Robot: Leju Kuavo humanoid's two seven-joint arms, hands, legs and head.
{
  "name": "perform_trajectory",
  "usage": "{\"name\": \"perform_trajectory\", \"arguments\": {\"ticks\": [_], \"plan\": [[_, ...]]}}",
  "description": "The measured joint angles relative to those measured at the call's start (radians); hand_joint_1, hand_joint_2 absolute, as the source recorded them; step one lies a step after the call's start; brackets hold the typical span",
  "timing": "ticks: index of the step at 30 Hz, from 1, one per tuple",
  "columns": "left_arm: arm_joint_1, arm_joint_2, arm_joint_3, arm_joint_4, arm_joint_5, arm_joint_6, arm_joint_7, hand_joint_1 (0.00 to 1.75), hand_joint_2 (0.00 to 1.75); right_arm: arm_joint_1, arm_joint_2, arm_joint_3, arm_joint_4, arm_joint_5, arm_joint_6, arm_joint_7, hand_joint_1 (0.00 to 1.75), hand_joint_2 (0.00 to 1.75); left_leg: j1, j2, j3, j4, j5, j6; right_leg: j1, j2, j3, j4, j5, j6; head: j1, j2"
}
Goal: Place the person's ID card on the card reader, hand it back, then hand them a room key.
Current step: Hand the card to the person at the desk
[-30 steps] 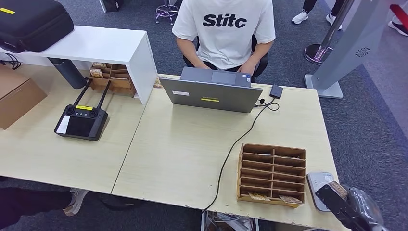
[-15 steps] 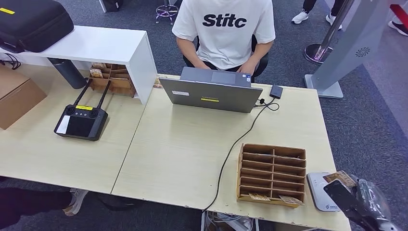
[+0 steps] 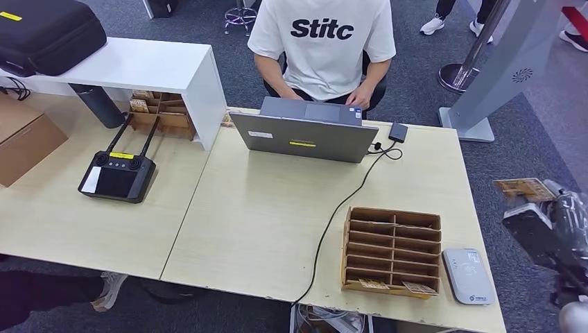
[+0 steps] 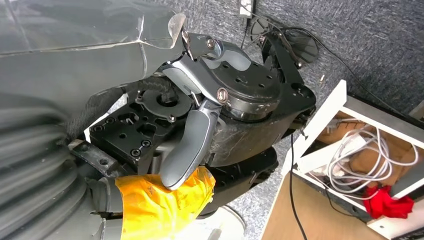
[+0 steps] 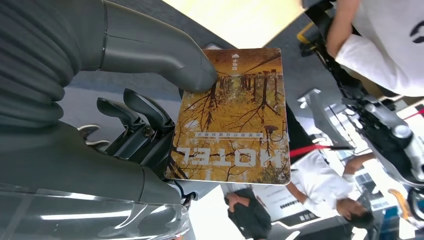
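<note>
Grey carpet surrounds the pale wooden desk (image 3: 277,208), and a person in a white shirt (image 3: 322,41) sits across from me behind an open laptop (image 3: 305,135). My right hand (image 3: 548,232) is raised off the desk's right edge, past the card reader (image 3: 468,276), pinching a card (image 5: 235,115) with "HOTEL" printed on it; on the right wrist view the thumb (image 5: 165,55) presses one corner while darker fingers back it from behind. My left hand (image 4: 195,130) hangs low by the robot's body with its thumb bent in and nothing in it that I can see; whether it counts as closed I cannot tell.

My worry is the grip: only 1 corner of the card is caught, so a quick swing toward the person could let it pivot or slide out onto the carpet. The hand is clear of the wooden slotted organizer (image 3: 392,250) and the laptop cable (image 3: 340,208), but a low path could snag either. I would also judge the person's hands are in their lap, so an unannounced handover might meet no waiting palm.
</note>
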Motion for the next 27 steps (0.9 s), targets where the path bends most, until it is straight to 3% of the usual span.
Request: {"name": "perform_trajectory", "arguments": {"ticks": [4,7,9,15,27], "plan": [[-0.037,0.000,0.038,0.022,-0.202,-0.144,-0.057,0.00,1.75,-0.166,-0.003,0.093,0.024,0.019,0.048,-0.018,1.75,1.75,0.000,0.006,0.000,0.000,0.000,0.000,0.000,0.006,-0.002,0.001,0.002,-0.002,0.000,0.000],[-0.108,0.001,0.114,0.061,-0.463,-0.322,-0.196,0.00,1.75,-0.340,0.010,0.224,0.073,0.051,0.086,0.007,1.75,1.75,0.001,0.007,0.000,0.000,0.003,-0.002,0.000,0.007,-0.003,0.001,0.004,-0.002,0.000,0.000],[-0.155,0.001,0.164,0.081,-0.571,-0.391,-0.289,0.00,1.75,-0.453,0.031,0.307,0.116,0.065,0.102,0.026,1.75,1.75,0.001,0.005,0.000,0.000,0.005,-0.003,0.000,0.006,-0.003,0.002,0.005,-0.003,0.000,0.000],[-0.217,0.001,0.226,0.087,-0.720,-0.431,-0.417,0.00,1.75,-0.691,0.103,0.473,0.251,0.062,0.140,0.065,1.75,1.75,0.001,0.003,0.000,0.000,0.007,-0.004,0.000,0.004,-0.003,0.004,0.005,-0.004,0.000,0.000],[-0.261,0.001,0.301,0.031,-0.807,-0.465,-0.468,0.00,1.75,-0.956,0.234,0.598,0.560,0.081,0.181,0.129,1.75,1.75,0.001,0.002,-0.001,0.000,0.007,-0.004,0.000,0.003,-0.004,0.003,0.005,-0.004,0.000,0.000]]}}
